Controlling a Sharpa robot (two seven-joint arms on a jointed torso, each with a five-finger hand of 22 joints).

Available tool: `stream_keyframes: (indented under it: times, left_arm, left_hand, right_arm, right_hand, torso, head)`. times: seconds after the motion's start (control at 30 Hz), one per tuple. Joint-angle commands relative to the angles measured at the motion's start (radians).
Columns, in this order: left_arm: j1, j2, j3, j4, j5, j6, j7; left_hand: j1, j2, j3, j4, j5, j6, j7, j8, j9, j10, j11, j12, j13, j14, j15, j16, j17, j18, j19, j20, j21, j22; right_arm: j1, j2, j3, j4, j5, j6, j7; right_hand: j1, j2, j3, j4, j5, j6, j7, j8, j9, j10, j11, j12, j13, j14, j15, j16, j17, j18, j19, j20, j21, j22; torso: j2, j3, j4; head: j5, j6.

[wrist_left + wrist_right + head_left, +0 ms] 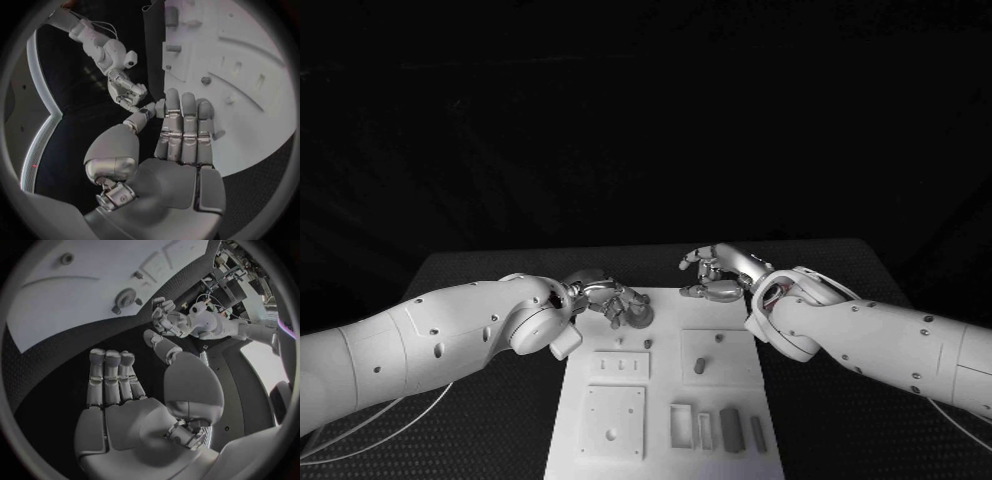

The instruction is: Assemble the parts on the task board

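On task board (661, 400): grey parts (730, 430) in recesses.

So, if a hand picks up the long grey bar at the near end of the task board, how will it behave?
The long grey bar looks like a solid block, so probably stiff. It lies flat with straight sides, so it should slide rather than roll when pushed. It sits close beside other pieces on the task board, so fingers may find little room around it.

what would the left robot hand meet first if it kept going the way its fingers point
Probably the task board: in the left wrist view the left robot hand points its fingers over the board's white edge. Depth is unclear, so whether it would touch or pass above cannot be told.
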Motion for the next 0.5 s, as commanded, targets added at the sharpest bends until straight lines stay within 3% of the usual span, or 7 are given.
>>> stream_keyframes:
  times: [0.03,0.13,0.27,0.3,0.33,0.43,0.5]
  left_arm:
    - [0.001,-0.002,0.001,0.01,-0.112,-0.015,-0.017]
    - [0.001,-0.004,0.001,0.021,-0.17,-0.012,-0.056]
    - [0.002,-0.009,0.0,0.04,-0.222,0.023,-0.142]
    - [0.002,-0.01,-0.001,0.042,-0.23,0.026,-0.158]
    - [0.002,-0.011,-0.001,0.046,-0.245,0.021,-0.18]
    - [0.002,-0.013,-0.002,0.055,-0.293,0.018,-0.214]
    - [0.001,-0.014,-0.004,0.063,-0.328,0.012,-0.234]
  left_hand:
    - [0.0,0.019,-0.005,0.003,-0.004,0.036,-0.03,0.013,0.01,0.001,-0.009,0.049,0.025,0.007,-0.014,0.038,0.011,-0.001,0.019,-0.05,0.019,0.011]
    - [0.0,0.019,-0.003,0.001,-0.004,0.036,-0.036,0.012,0.016,0.003,-0.017,0.104,0.05,0.02,-0.029,0.079,0.02,-0.001,0.037,-0.065,0.037,0.021]
    - [0.001,0.02,-0.003,0.0,-0.004,0.036,-0.038,0.012,0.017,0.01,-0.019,0.117,0.056,0.027,-0.033,0.089,0.023,0.0,0.042,-0.068,0.042,0.023]
    - [0.002,0.02,-0.003,0.0,-0.004,0.036,-0.038,0.012,0.017,0.012,-0.019,0.12,0.057,0.029,-0.034,0.091,0.023,0.0,0.044,-0.069,0.043,0.023]
    - [0.002,0.013,-0.004,-0.003,-0.004,0.039,-0.044,0.011,0.021,0.024,-0.03,0.189,0.09,0.051,-0.063,0.141,0.037,0.005,0.078,-0.087,0.071,0.026]
    - [0.001,0.006,-0.003,-0.001,-0.007,0.046,-0.046,0.013,0.024,0.022,-0.029,0.207,0.095,0.05,-0.063,0.149,0.035,0.002,0.077,-0.09,0.074,0.027]
    - [0.002,0.004,-0.002,0.0,-0.006,0.052,-0.048,0.015,0.026,0.023,-0.031,0.219,0.098,0.054,-0.065,0.157,0.033,0.001,0.081,-0.094,0.08,0.027]
  right_arm:
    - [0.005,-0.009,0.006,-0.015,0.068,-0.014,0.051]
    - [0.007,-0.011,0.016,-0.034,0.083,-0.013,0.054]
    - [0.008,-0.01,0.027,-0.059,0.101,-0.007,0.058]
    - [0.01,-0.009,0.027,-0.069,0.101,-0.005,0.058]
    - [0.017,-0.006,0.027,-0.084,0.101,0.001,0.058]
    - [0.025,-0.005,0.027,-0.101,0.104,0.001,0.06]
    - [0.028,-0.003,0.027,-0.112,0.109,0.004,0.06]
  right_hand:
    - [0.011,-0.003,-0.002,0.002,0.006,0.05,0.05,-0.005,-0.002,-0.119,0.045,0.007,-0.002,-0.01,-0.001,-0.004,-0.002,0.02,-0.004,0.005,-0.007,0.001]
    - [0.015,-0.002,-0.001,0.003,0.012,0.05,0.05,-0.006,-0.003,-0.122,0.045,0.007,-0.006,-0.012,0.0,-0.004,-0.004,0.02,-0.006,0.006,-0.009,0.001]
    - [0.015,-0.002,-0.001,0.003,0.012,0.05,0.051,-0.006,-0.004,-0.123,0.045,0.007,-0.006,-0.013,0.0,-0.004,-0.004,0.02,-0.006,0.006,-0.009,0.001]
    - [0.015,-0.002,-0.001,0.003,0.013,0.05,0.051,-0.006,-0.004,-0.123,0.045,0.007,-0.006,-0.013,0.0,-0.004,-0.004,0.02,-0.006,0.006,-0.009,0.001]
    - [0.019,0.001,0.002,0.004,0.03,0.049,0.052,-0.007,-0.006,-0.126,0.046,0.007,-0.009,-0.016,0.001,-0.005,-0.006,0.02,-0.009,0.008,-0.012,0.001]
    - [0.022,-0.001,0.001,0.004,0.04,0.046,0.053,-0.008,-0.009,-0.133,0.048,0.007,-0.014,-0.022,0.003,-0.007,-0.009,0.02,-0.014,0.011,-0.015,0.001]
    - [0.022,-0.001,0.001,0.004,0.042,0.046,0.053,-0.008,-0.01,-0.135,0.048,0.007,-0.016,-0.024,0.003,-0.008,-0.01,0.02,-0.016,0.012,-0.017,0.001]
  torso:
    - [0.0,0.0007,0.0]
    - [-0.001,0.0004,0.0001]
    - [-0.002,0.0007,0.0019]
    - [-0.003,0.0015,0.0026]
    - [-0.003,0.0017,0.0033]
    - [-0.005,0.0024,0.0071]
    - [-0.006,0.0009,0.0088]
  head:
    - [0.001,0.0]
    - [0.003,-0.002]
    - [0.006,-0.008]
    - [0.007,-0.011]
    - [0.012,-0.013]
    - [0.008,-0.019]
    - [0.005,-0.022]
